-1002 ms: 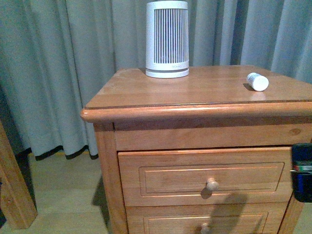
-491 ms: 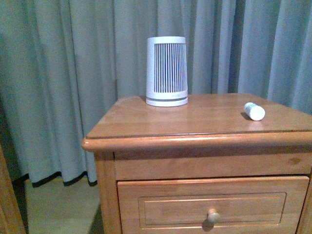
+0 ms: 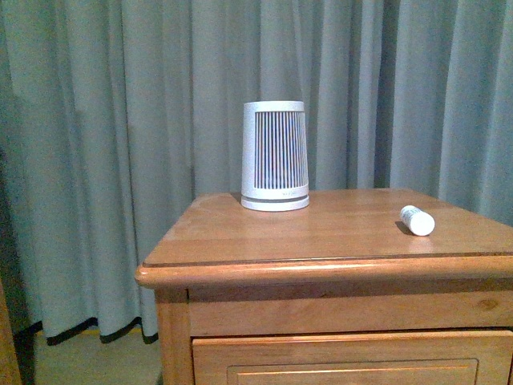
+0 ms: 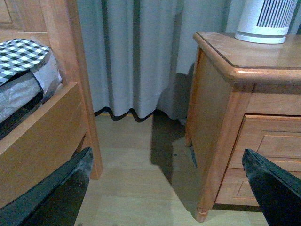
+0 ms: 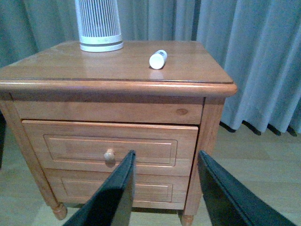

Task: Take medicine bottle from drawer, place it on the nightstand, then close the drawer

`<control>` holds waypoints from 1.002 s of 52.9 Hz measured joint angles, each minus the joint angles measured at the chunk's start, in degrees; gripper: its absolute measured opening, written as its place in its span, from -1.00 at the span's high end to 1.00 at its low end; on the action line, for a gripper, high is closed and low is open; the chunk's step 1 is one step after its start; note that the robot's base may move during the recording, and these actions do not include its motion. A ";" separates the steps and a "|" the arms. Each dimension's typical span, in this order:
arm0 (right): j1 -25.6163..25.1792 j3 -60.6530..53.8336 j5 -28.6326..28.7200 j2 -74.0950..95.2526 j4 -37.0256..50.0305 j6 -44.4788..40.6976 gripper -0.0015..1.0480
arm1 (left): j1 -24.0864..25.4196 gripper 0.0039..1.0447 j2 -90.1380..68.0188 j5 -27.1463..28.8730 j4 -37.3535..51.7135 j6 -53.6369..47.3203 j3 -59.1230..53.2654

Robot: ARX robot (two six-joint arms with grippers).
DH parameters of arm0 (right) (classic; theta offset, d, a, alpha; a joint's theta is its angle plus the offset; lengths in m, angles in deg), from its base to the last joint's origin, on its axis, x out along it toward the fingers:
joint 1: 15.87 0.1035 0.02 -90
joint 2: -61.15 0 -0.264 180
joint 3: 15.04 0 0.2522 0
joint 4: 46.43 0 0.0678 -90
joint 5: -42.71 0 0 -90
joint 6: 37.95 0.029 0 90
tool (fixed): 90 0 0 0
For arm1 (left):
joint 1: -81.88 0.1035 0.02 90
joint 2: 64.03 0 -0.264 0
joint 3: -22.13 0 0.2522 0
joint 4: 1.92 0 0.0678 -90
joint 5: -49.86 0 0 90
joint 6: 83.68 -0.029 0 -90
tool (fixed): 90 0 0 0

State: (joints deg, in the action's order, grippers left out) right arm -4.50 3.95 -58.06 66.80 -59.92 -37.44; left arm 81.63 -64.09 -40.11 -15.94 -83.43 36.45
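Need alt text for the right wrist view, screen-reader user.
A small white medicine bottle lies on its side on top of an orange-brown nightstand, beside a white slatted device. The upper drawer looks shut. The open right gripper frames the foreground, with grey curtains behind.

The medicine bottle (image 3: 418, 220), a small white cylinder with a white cap, is seen lying on its side on the flat top of the nightstand (image 3: 321, 261), toward its right side. The nightstand is made of orange-brown wood with a rounded top edge. Its upper drawer (image 5: 110, 147), fitted with a round wooden knob, is pushed shut.
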 joint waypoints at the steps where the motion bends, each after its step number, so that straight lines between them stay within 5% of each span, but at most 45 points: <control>1: -0.52 -0.17 0.50 -0.22 -0.02 0.00 0.70 | 0.00 -0.88 0.00 0.00 0.00 0.00 0.00; 6: -4.28 -0.66 5.90 -1.27 -0.44 -0.28 0.96 | 0.00 -0.88 0.00 0.00 0.00 0.00 0.00; 12: -10.54 -1.29 9.97 -2.12 -0.57 -0.28 0.94 | 0.00 -0.88 0.00 0.00 0.00 0.00 0.00; 41: -11.23 -4.57 10.64 -5.27 -0.39 -0.33 0.94 | 0.00 -0.88 0.00 0.00 0.00 0.00 0.00; 53: -11.23 -4.57 10.64 -5.29 -0.39 -0.35 0.20 | 0.00 -0.88 0.00 0.00 0.00 0.00 0.00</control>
State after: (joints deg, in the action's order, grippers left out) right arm -15.73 -0.61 -47.41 61.51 -60.31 -37.79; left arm 81.63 -64.09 -40.11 -15.94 -83.43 36.45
